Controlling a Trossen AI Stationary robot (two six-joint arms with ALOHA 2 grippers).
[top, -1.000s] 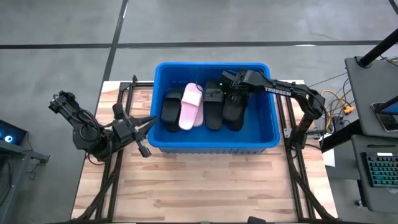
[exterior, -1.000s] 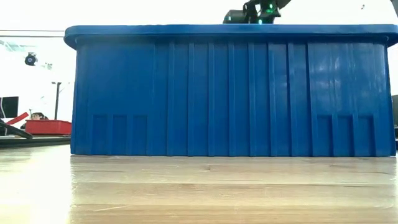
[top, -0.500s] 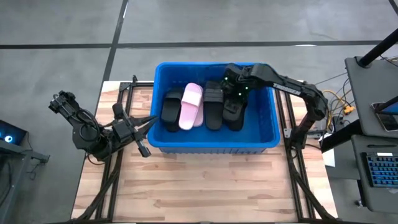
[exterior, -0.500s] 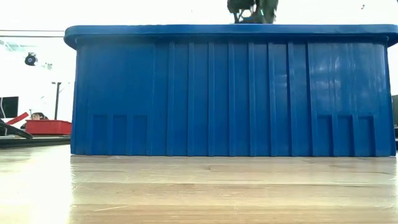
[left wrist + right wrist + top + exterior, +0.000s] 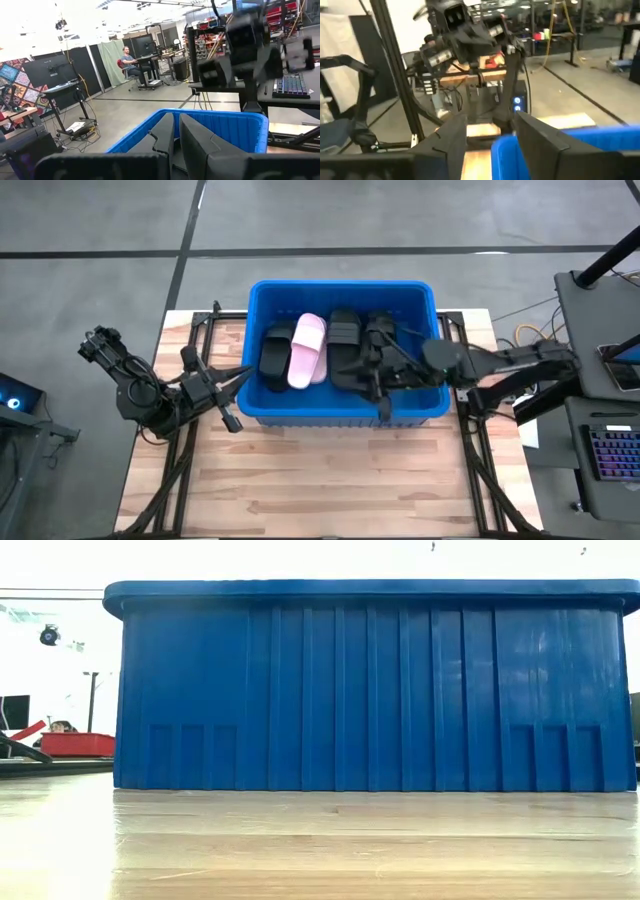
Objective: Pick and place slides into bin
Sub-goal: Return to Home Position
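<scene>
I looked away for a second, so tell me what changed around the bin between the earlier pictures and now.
The right gripper, open and empty, pulled back from the far side of the bin toward its near right corner and no longer shows in the low view. Nothing was grasped or released. The slides inside and the left gripper beside it stayed put.

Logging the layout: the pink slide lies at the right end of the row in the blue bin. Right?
No. The high view shows the pink slide second from the left in the blue bin, one black slide on its left, the other black slides on its right.
</scene>
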